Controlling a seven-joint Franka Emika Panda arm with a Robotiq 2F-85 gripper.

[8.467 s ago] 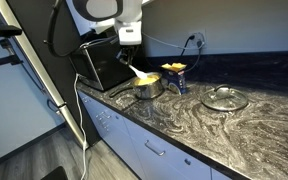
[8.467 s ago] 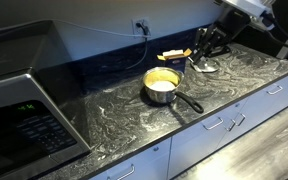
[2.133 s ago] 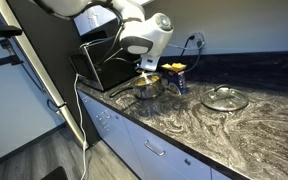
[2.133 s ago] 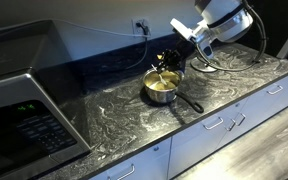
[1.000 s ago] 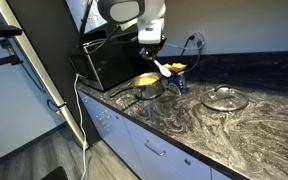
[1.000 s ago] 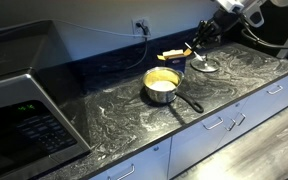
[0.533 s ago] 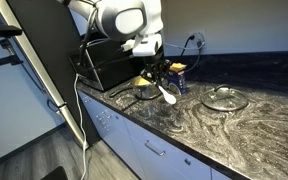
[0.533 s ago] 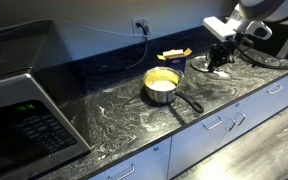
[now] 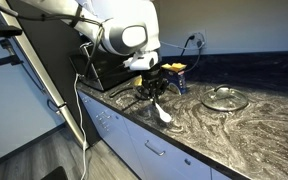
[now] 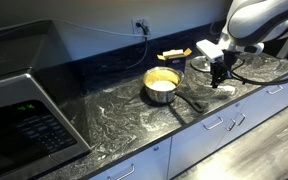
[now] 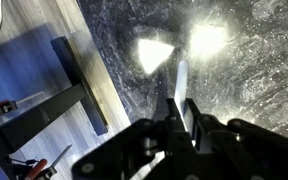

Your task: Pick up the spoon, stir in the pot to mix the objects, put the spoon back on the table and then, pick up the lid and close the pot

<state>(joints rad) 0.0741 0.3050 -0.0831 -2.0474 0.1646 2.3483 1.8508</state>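
The table (image 10: 104, 115) is supporting the pot (image 10: 162, 88), which is holding the yellow objects (image 10: 162, 78). The lid (image 9: 225, 98) is lying flat, apart from the pot. The gripper (image 9: 156, 95) is hovering near the pot, gripping the spoon (image 9: 163, 110) between narrowly closed fingers, with the spoon bowl pointing down toward the tabletop.

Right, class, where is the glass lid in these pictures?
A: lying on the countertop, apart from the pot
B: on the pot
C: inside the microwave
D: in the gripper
A: the lid lies on the countertop, well clear of the open pot, and the gripper holds the spoon instead.
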